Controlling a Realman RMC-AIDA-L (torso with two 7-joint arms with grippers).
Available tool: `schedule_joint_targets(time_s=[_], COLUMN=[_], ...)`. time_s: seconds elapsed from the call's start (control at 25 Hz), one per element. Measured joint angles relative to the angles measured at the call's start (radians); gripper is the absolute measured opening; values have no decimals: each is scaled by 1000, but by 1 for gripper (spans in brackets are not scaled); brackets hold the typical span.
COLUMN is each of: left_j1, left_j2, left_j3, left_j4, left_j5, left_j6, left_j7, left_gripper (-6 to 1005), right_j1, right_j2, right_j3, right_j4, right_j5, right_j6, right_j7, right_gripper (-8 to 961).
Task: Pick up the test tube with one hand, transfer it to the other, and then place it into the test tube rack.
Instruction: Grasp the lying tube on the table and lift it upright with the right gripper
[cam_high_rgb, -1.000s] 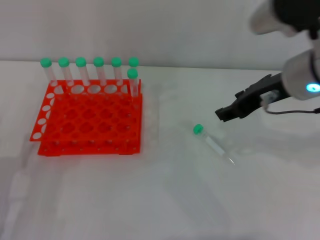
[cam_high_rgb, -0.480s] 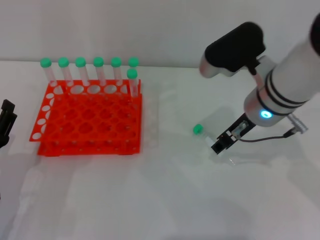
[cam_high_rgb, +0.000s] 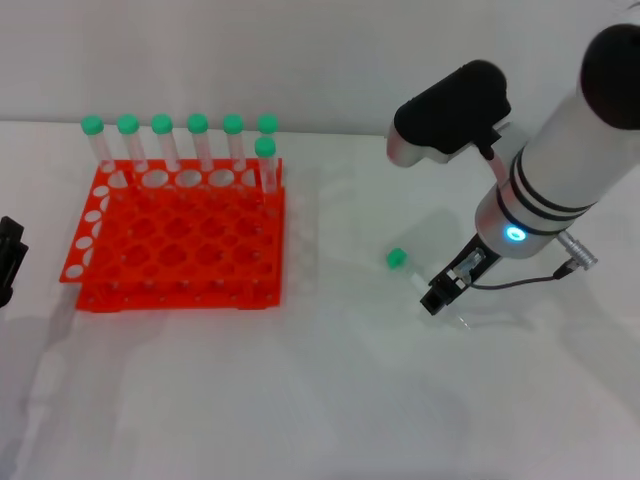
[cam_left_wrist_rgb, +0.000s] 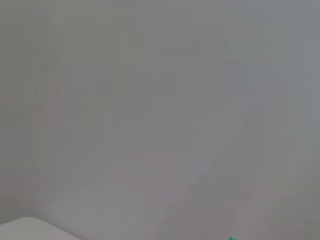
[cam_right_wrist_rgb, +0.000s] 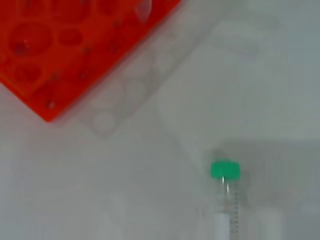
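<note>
The test tube (cam_high_rgb: 398, 259) lies flat on the white table, right of the rack, its green cap toward the rack. My right gripper (cam_high_rgb: 438, 297), on the white arm with the blue light, is low over the tube's clear body and hides its middle. In the right wrist view the test tube (cam_right_wrist_rgb: 225, 186) sits close below the camera, cap toward the test tube rack (cam_right_wrist_rgb: 60, 45). The orange-red test tube rack (cam_high_rgb: 180, 240) stands at left with several green-capped tubes (cam_high_rgb: 197, 140) along its back row. My left gripper (cam_high_rgb: 8, 262) is at the far left edge, beside the rack.
The left wrist view shows a grey wall and a speck of green (cam_left_wrist_rgb: 233, 238) at its lower edge. A cable (cam_high_rgb: 520, 283) hangs from the right wrist. Bare white table lies in front of the rack and the tube.
The right arm swung in from the right and came down over the lying tube. The left gripper appeared at the left edge and has edged farther left.
</note>
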Motion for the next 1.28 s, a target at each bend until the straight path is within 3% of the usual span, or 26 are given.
schedule_joint_targets(time_s=[0.16,0.8,1.28], left_j1=[-2,-10,-10], left_j2=[0,0,0], left_j3=[0,1,1], left_j4=[0,0,-5], left_j5=[5,8,8], left_j6=[0,0,0], left_j7=[0,-5,-4], left_gripper=[875,876,876], right_j1=[42,83,100], right_j2=[0,0,0], right_j3=[-30,-71,-80], right_j4=[90,195,243], right_j5=[37,99,115], right_j6=[-34,-90,-116], right_j7=[-14,-37,-39], right_gripper=[626,601,463])
